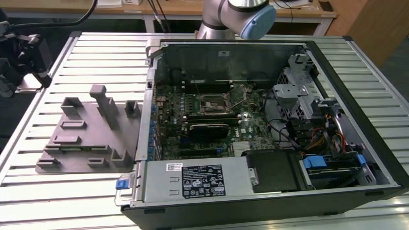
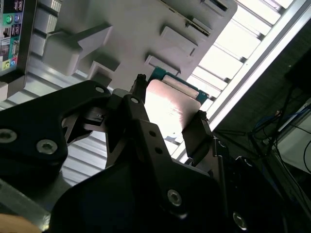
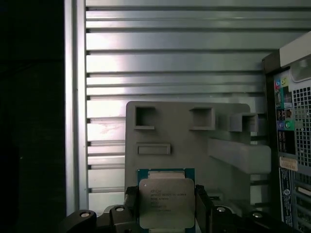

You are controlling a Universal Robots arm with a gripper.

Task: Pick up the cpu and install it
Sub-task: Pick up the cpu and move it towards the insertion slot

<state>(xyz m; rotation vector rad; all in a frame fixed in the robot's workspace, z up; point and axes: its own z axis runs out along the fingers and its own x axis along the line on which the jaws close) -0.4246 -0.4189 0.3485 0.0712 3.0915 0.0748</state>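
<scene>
Gripper (image 3: pixel 166 195) is closed on the cpu (image 3: pixel 166 204), pinching two opposite edges; metal plate faces the first wrist view, grey fixture (image 3: pixel 189 141) behind it.

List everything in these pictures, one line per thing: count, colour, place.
computer case: one, black, side open, on the table, exterior view's right.
motherboard: one, green, inside the case.
fixture plate: one, grey, on the table beside the case, exterior view's left.
table: one, silver, slatted, under both.
cpu: one, silver-grey with green rim, between the hand's fingers in both wrist views, above the fixture plate.
arm: one, silver with blue cap, beyond the case.
hand: one, black, shut on the cpu.
</scene>
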